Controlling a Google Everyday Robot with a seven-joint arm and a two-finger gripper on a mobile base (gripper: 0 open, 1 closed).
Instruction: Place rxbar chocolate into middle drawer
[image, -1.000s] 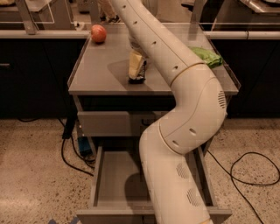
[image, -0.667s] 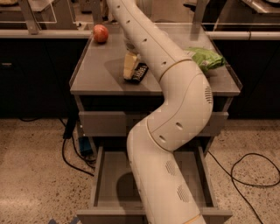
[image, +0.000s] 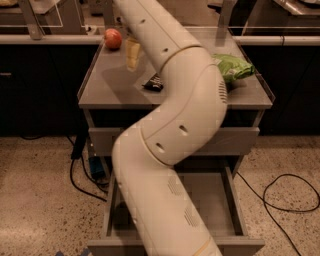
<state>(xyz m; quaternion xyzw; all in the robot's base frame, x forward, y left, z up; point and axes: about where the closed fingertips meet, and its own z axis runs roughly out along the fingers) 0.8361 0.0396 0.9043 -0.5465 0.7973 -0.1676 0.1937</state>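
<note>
The rxbar chocolate, a small dark bar with pale print, lies flat on the grey cabinet top, partly hidden by my arm. My gripper is above the top, behind and to the left of the bar, close to a red apple, and it holds nothing that I can see. A drawer low in the cabinet stands pulled out. My white arm covers most of its inside.
A puffy green chip bag lies at the right of the cabinet top. A closed drawer front sits above the open one. Black cables trail on the speckled floor on both sides. Dark counters run behind.
My gripper has moved from over the bar up and back to the left, toward the apple. The bar has stayed on the cabinet top.
</note>
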